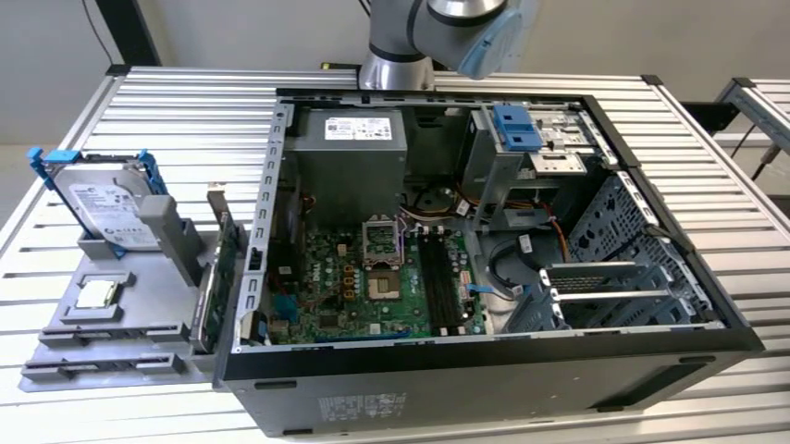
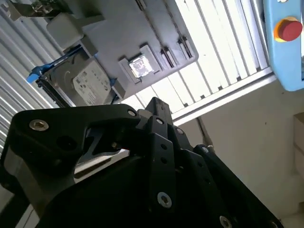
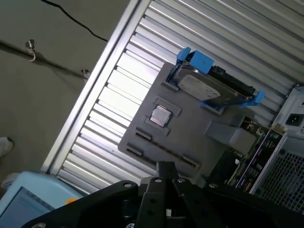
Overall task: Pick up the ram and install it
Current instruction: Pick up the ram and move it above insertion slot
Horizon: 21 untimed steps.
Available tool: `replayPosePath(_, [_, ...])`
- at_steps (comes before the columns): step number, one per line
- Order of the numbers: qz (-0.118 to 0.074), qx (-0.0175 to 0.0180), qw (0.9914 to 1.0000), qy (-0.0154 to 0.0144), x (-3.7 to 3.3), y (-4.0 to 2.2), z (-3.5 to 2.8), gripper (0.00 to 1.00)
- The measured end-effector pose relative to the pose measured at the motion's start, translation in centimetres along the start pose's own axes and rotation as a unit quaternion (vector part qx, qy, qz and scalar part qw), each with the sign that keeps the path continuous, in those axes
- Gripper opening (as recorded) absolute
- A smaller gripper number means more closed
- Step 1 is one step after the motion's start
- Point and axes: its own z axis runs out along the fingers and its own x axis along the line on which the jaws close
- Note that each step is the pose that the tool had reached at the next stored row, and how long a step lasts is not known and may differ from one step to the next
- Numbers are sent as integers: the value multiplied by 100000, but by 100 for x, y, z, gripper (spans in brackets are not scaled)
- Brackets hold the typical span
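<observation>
Universal Robots arm (image 1: 398,57) hangs into the exterior view from its upper edge, a silver-grey tube section standing upright beneath a bulky rounded joint (image 1: 463,18) that is closed with a pale blue cap (image 1: 497,44); the rest of the limb runs out past the frame. In both wrist views the end effector (image 2: 156,105) (image 3: 165,170) appears as a matte black assembly of angular linkage plates studded with silver screw heads. The plates taper toward a narrow tip, which is held in the air and angled downward, with the broad black body of the wrist behind it.
</observation>
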Motion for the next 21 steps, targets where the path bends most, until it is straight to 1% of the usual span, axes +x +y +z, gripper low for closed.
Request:
replayPosePath(3, [-2723,-18,99963,129,0,0,0,0])
replayPosePath(6, [-5414,-22,99853,256,0,0,0,0])
replayPosePath(9, [-8155,-17,99666,381,0,0,0,0])
replayPosePath(11, [-9917,-1,99506,464,0,0,0,0])
replayPosePath(14, [-12628,20,99198,586,0,-1,0,0])
replayPosePath(17, [-15349,23,98813,699,0,0,0,0])
replayPosePath(19, [-17123,16,98520,770,0,0,0,0])
replayPosePath(21, [-18913,-13,98192,830,0,0,1,0])
